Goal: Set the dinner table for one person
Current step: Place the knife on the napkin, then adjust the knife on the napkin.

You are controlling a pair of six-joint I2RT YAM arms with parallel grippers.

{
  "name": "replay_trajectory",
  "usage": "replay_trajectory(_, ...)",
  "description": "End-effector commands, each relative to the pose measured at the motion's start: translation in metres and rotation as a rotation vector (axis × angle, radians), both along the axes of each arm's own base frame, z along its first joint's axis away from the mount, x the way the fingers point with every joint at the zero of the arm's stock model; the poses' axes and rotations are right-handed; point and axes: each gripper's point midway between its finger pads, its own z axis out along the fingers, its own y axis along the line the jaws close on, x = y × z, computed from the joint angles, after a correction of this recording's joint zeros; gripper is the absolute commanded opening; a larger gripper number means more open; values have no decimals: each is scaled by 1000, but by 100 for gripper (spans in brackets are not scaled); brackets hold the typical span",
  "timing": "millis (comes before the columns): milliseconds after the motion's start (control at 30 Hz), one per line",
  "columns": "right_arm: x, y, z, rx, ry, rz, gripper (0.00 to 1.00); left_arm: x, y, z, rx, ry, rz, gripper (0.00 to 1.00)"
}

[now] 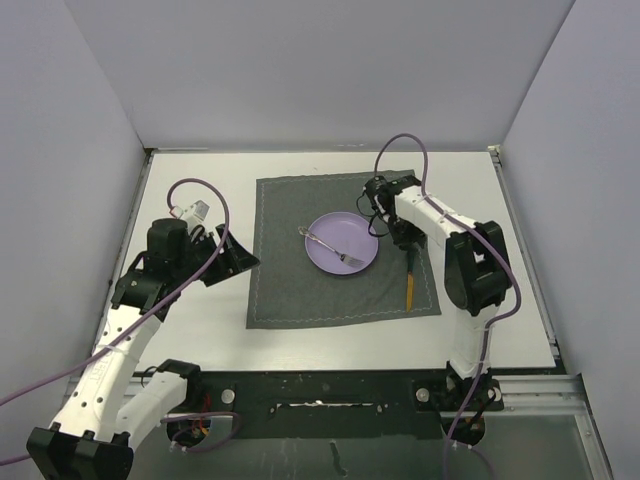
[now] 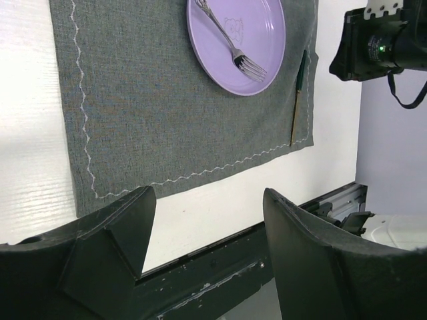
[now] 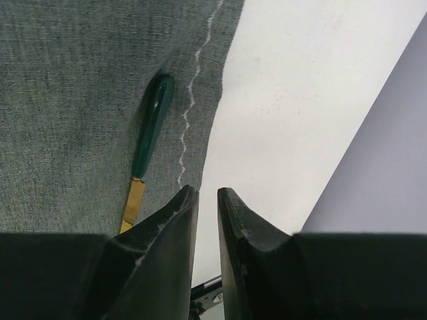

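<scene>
Tabletop seen from above: the white dinner table point(image 1: 200, 320) fills the workspace and carries a dark grey placemat point(image 1: 300, 290) at its centre. A purple plate point(image 1: 325, 258) sits on the placemat, with a silver fork point(image 1: 330, 246) lying diagonally across it. Just right of the plate, near the placemat's stitched right edge, lies a knife point(image 1: 409, 280), green handle far, gold blade near. The right gripper point(image 3: 208, 190) hovers above that edge beside the knife handle, its jaws almost closed on nothing. The left gripper point(image 2: 208, 197) hangs over the table left of the placemat, jaws wide apart and empty.
</scene>
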Motion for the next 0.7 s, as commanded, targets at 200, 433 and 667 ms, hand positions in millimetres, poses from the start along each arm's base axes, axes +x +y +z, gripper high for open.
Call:
replay_trajectory(200, 17, 5, 9, 19, -18, 27, 28, 2, -2, 28, -10, -93, -33, 64)
replay_trajectory(433, 10, -4, 32, 35, -164, -52, 27, 8, -36, 31, -122, -126, -175, 62)
replay_trajectory(667, -9, -15, 83, 128, -351, -113, 26, 17, -101, 13, -10, -204, -456, 55)
